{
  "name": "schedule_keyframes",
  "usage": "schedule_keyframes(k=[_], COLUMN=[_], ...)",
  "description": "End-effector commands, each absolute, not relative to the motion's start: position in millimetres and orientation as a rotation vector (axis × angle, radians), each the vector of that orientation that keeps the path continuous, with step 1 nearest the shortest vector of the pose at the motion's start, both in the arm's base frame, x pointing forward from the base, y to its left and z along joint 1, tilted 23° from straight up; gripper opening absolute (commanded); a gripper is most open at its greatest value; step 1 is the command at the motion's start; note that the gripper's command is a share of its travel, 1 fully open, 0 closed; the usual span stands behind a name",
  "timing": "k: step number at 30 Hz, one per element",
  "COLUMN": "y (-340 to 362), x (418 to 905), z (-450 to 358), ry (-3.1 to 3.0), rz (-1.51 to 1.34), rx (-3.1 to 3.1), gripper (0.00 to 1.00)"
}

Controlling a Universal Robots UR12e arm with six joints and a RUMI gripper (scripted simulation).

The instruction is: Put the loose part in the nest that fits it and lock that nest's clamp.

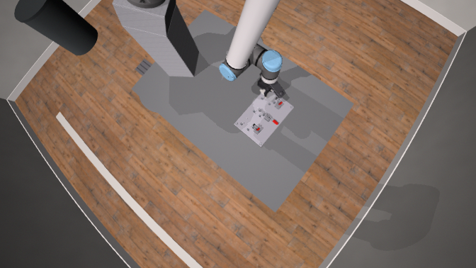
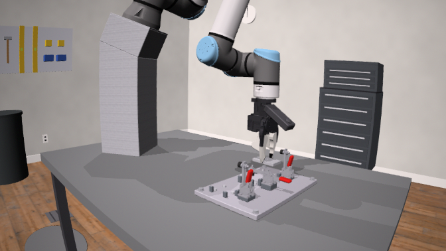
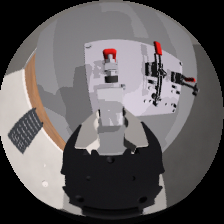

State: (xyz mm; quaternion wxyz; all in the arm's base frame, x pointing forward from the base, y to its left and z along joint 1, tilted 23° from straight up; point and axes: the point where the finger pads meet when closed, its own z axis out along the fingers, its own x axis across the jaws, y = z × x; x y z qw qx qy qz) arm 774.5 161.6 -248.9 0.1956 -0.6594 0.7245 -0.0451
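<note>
Exterior view, reading left to right: a grey pedestal [image 2: 127, 99] stands at the worktop's [image 2: 133, 199] far left, then the pale fixture plate [image 2: 265, 209] with three clamps, two red handles raised [image 2: 249, 174] [image 2: 291, 160] and one lying flat [image 2: 285, 180]. Above the plate's far edge hangs the gripper [image 2: 266, 156], its jaws clenched on the loose part [image 2: 267, 162], a flat grey slab held just behind the plate. In the wrist view the part [image 3: 111, 112] points toward a raised-handle clamp [image 3: 109, 62]. Carrying it well probably means keeping the slab level, matching it to the right pad layout, lowering between the side blocks without snagging the raised bar, then sliding it against the stop before letting go.
</note>
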Motion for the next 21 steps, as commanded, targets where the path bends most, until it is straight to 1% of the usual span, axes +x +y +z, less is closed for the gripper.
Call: schedule_keyframes(k=[1, 21], y=[163, 167], x=[781, 789], z=[-254, -272], ry=[2.026, 2.026], rz=[-0.134, -0.134], rx=[-1.845, -1.845], gripper=[0.00, 0.00])
